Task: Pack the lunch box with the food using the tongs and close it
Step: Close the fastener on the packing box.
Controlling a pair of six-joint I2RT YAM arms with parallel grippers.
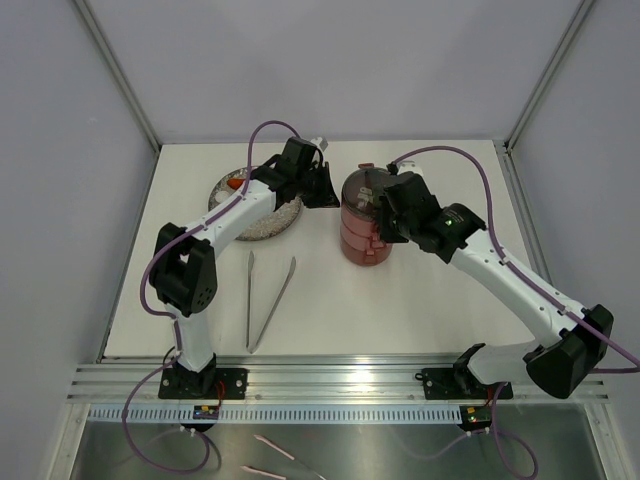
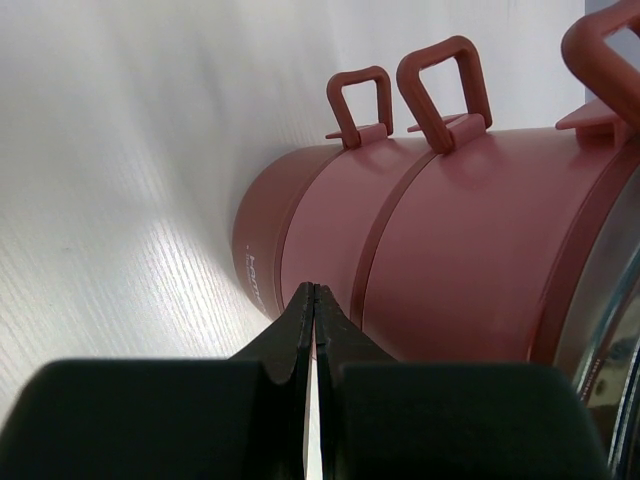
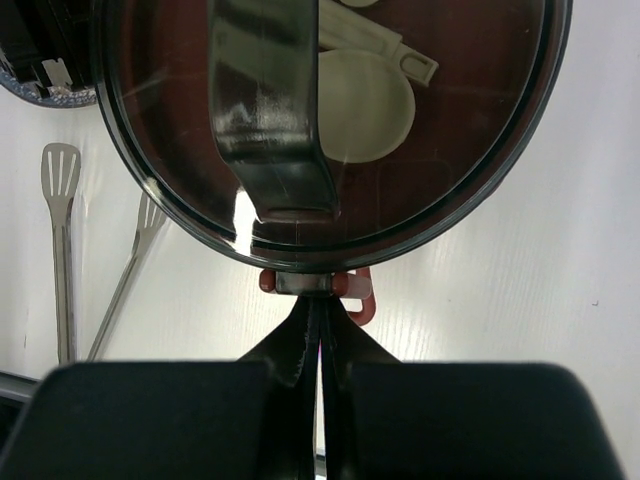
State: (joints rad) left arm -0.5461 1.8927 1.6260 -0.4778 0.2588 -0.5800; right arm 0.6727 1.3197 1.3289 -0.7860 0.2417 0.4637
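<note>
One stacked lunch box (image 1: 362, 235) stands mid-table. The tongs (image 1: 268, 300) lie apart, nearer me, and the grey plate (image 1: 268, 224) sits half under my left arm (image 1: 235, 215).

Left wrist: my left gripper (image 2: 315, 298) is pinched closed, empty, beside the red tiers.

Right wrist: my right gripper (image 3: 318, 312) is closed, empty, at the rim of the clear lid (image 3: 330, 130).

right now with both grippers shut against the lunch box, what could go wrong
1. The left gripper, shut, is right at the side of the tall lunch box; a sideways push might slide or tip it.
2. The right gripper, shut, sits at the lid rim by a red loop; it could slip off.
3. An orange piece seems to lie on the plate while the tongs lie unheld, so food may get left out.
</note>
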